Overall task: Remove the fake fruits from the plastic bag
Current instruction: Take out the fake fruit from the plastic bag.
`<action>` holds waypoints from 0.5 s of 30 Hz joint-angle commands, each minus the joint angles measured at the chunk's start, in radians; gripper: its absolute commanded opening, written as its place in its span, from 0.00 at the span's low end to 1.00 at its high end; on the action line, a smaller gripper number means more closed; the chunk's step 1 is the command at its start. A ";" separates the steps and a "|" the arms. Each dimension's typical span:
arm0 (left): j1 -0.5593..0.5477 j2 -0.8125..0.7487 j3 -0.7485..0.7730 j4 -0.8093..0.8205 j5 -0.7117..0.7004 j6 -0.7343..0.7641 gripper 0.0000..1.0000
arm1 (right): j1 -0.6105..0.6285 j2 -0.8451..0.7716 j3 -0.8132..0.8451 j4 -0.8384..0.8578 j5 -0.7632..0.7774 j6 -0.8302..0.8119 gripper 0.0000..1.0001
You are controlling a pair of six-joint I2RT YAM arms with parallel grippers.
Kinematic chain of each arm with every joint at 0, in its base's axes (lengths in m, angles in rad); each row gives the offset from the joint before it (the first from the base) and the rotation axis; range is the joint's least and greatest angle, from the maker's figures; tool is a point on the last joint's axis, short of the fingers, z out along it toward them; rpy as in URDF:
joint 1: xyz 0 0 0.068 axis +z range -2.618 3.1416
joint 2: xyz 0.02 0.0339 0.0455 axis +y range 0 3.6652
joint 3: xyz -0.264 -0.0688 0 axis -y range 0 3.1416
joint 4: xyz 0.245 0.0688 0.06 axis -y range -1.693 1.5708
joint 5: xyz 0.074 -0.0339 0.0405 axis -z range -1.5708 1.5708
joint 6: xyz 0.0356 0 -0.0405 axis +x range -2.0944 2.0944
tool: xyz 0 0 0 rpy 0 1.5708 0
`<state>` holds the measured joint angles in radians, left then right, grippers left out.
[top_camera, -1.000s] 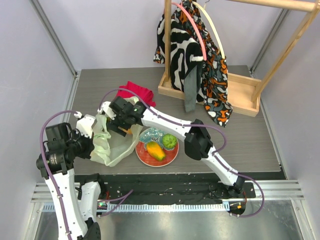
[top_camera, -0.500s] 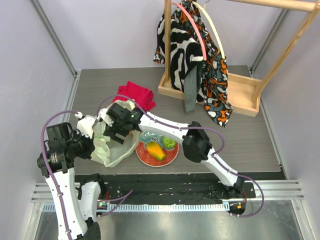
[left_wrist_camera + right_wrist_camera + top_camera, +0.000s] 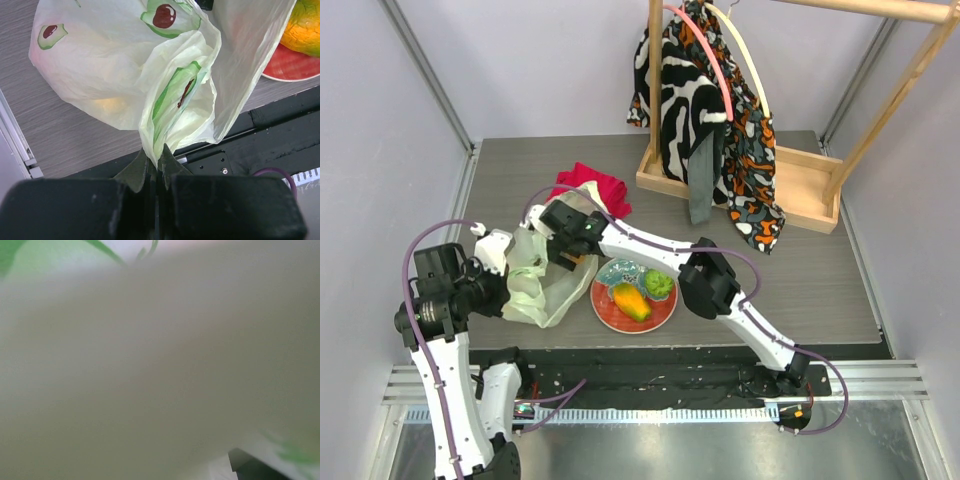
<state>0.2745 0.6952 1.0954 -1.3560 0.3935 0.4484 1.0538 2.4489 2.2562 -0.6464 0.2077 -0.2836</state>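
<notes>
**Top view:** my left gripper pins the bag, left of centre, presumably to anchor it while the right gripper reaches into its mouth. Two fruits, a mango and a green one, lie on one plate.

**Left wrist:** the jaws are clamped on a fold of bag film. One yellowish lump shows through it.

**Right wrist:** film fills the frame, so I cannot tell that jaw state.
</notes>
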 commanded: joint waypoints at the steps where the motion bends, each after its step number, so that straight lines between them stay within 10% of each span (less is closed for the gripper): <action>1: -0.001 0.009 -0.002 -0.029 0.013 -0.002 0.00 | -0.009 0.022 -0.021 0.013 0.018 -0.035 0.98; 15: -0.003 0.009 0.000 -0.002 0.007 -0.007 0.00 | -0.028 -0.153 0.088 -0.104 -0.350 -0.035 0.57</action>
<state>0.2745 0.7002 1.0950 -1.3560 0.3931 0.4484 1.0416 2.4889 2.3127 -0.7101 0.0734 -0.3264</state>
